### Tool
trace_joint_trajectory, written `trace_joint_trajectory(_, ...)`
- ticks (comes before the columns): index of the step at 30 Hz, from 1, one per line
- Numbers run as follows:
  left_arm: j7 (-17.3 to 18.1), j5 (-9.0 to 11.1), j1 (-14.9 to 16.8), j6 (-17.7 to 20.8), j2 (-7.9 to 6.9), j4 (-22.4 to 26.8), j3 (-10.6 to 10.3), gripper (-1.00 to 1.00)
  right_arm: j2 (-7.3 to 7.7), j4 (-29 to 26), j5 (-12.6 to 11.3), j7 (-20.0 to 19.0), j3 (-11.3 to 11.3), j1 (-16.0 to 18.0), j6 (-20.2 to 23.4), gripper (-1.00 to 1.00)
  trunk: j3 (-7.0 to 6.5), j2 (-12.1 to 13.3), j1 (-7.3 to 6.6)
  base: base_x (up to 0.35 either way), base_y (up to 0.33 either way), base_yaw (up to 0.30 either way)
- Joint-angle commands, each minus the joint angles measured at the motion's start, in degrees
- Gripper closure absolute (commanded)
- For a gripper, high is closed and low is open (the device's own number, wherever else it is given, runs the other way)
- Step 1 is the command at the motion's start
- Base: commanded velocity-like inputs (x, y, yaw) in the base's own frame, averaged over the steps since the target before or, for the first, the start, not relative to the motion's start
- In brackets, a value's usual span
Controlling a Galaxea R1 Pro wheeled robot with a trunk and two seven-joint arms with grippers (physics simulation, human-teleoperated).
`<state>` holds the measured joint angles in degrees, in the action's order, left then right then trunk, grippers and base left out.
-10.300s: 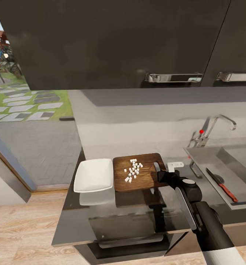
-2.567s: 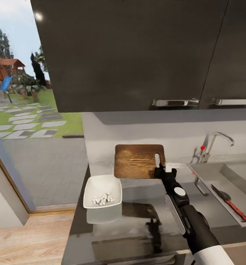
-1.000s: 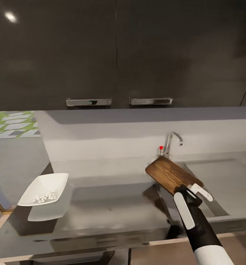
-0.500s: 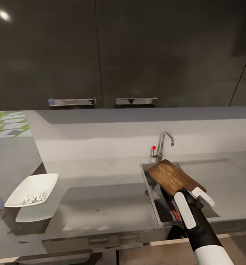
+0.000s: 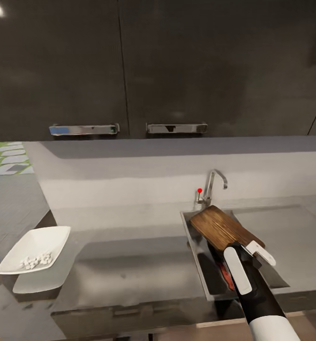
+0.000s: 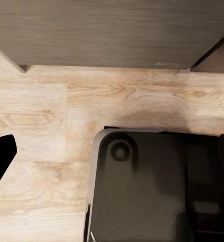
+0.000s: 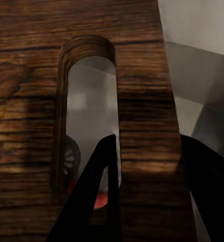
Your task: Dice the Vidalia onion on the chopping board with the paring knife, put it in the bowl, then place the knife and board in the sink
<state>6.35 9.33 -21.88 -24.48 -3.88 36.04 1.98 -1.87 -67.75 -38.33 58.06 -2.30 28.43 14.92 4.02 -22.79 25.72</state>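
- Your right pincer (image 5: 250, 249) is clenched on the board (image 5: 223, 228), gripping it at the handle-slot end.
- In the right wrist view one finger (image 7: 99, 189) passes through the board's (image 7: 36, 96) slot, the other sits on the outer edge.
- The board hangs tilted over the sink (image 5: 192, 239), far end near the tap (image 5: 213, 185), held clear of the basin floor.
- The knife (image 5: 225, 277) lies in the basin under the board; you see a bit of red handle by your right arm in the head view, and a red patch (image 7: 100, 197) through the slot in the wrist view.
- The bowl (image 5: 32, 249) sits at the left end of the bench (image 5: 129, 270), well apart from the sink, with white onion dice (image 5: 34, 260) inside.
- Left pincer: the left wrist view looks down at wood floor (image 6: 51, 126) and the robot's dark base (image 6: 142, 191); a black shape shows at the frame edge, cannot tell if released or clenched.
- Black upper cabinets (image 5: 177, 66) with chrome handles run above the backsplash.
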Motion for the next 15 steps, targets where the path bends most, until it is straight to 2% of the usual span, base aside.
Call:
trace_joint_trajectory(1, 0.59, 0.60, -0.01, 0.04, 0.01, 0.06, 0.12, -1.00, -0.01, -0.10, 0.01, 0.23, -0.11, 0.05, 0.55, 1.00, 0.21, -0.12, 0.07, 0.313, 0.000, 0.000)
trace_joint_trajectory(5, 0.59, 0.60, -0.01, 0.04, 0.01, 0.00, 0.12, -1.00, -0.05, 0.17, -0.11, 0.43, -0.15, 0.05, -0.94, 1.00, 0.52, -0.12, 0.07, 0.180, 0.000, 0.000)
trace_joint_trajectory(9, 0.59, 0.61, -0.01, 0.05, 0.01, 0.02, 0.12, -1.00, -0.05, 3.79, -1.42, 3.82, -0.16, 0.06, -5.14, 1.00, 0.58, -0.12, 0.07, 0.018, 0.000, 0.000)
trace_joint_trajectory(11, 0.59, 0.61, -0.01, 0.05, 0.01, 0.00, 0.12, -1.00, -0.82, 4.90, -3.05, 6.02, -0.09, 0.07, -8.78, 1.00, 0.58, -0.12, 0.07, 0.003, 0.000, 0.000)
trace_joint_trajectory(15, 0.59, 0.60, -0.01, 0.05, 0.01, 0.01, 0.12, -1.00, -1.85, 7.34, -4.18, 7.46, -0.07, 0.05, -11.62, 1.00, 0.58, -0.12, 0.07, 0.000, 0.000, 0.000)
